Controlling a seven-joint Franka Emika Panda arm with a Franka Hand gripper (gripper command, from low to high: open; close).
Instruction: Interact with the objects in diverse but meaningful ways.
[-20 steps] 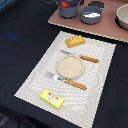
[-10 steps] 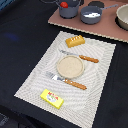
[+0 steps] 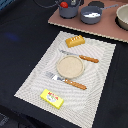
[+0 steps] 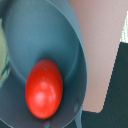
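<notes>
A red tomato (image 4: pixel 44 89) lay inside a grey pot (image 4: pixel 47 35), seen close from the wrist view, which looked straight down into the vessel; the tomato rested against the pot's inner wall. In the exterior view the same grey pot (image 3: pixel 68 10) stood at the far edge of the scene on a pinkish board (image 3: pixel 107 31), with the tomato (image 3: pixel 64 5) showing at its rim. Just beside it, toward the exterior view's right, sat a grey saucepan (image 3: pixel 92 14) with something white inside. On the dark bench (image 3: pixel 20 45) a pale woven placemat (image 3: pixel 97 70) carried a beige plate (image 3: pixel 69 67) at its middle. An orange bread loaf (image 3: pixel 74 41) lay beyond the plate, an orange-handled knife (image 3: pixel 81 56) ran along the plate's far side, and an orange-handled fork (image 3: pixel 67 81) lay along its near side. A yellow packet (image 3: pixel 52 99) sat near the mat's front corner, well apart from the plate. The claw did not appear clearly in either view, so whether it was spread or pressed together could not be told.
</notes>
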